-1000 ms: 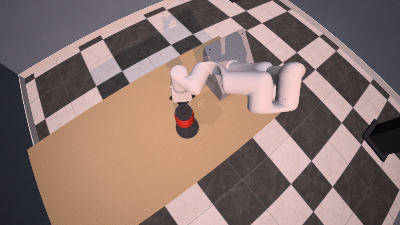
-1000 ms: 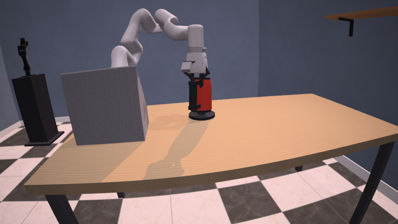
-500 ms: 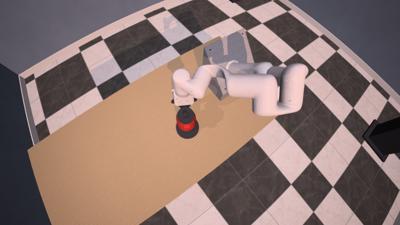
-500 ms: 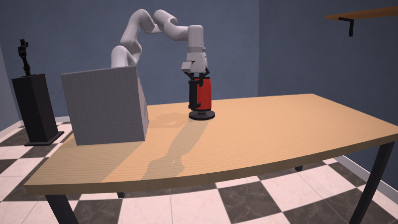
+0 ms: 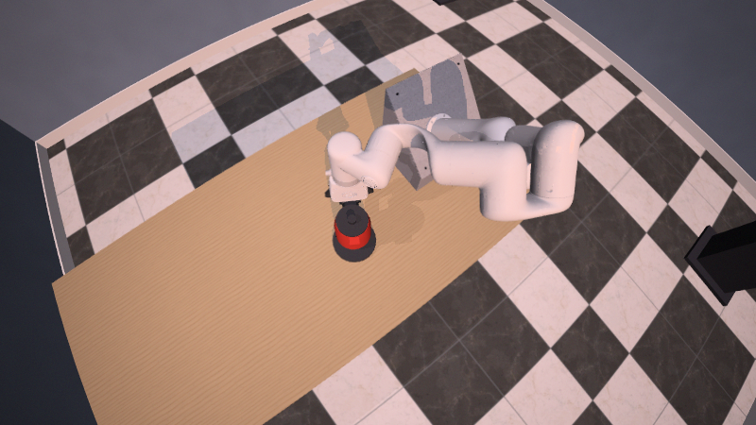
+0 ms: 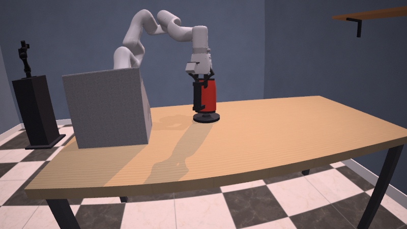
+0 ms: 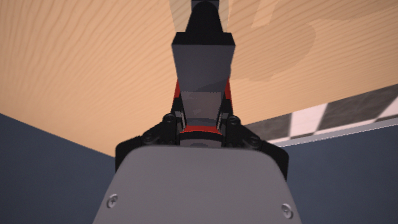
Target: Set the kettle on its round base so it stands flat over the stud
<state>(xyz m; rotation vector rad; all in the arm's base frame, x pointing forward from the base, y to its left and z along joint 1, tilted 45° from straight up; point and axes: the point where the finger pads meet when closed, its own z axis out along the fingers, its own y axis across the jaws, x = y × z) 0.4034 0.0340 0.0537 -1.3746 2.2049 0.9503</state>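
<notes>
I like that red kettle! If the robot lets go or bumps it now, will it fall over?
Probably it could tip. The red kettle is tall and narrow, and the hand grips its black handle off to one side. It hangs just above the round base, seemingly not seated. The base is low and wide, so it would likely slide rather than tip.
</notes>
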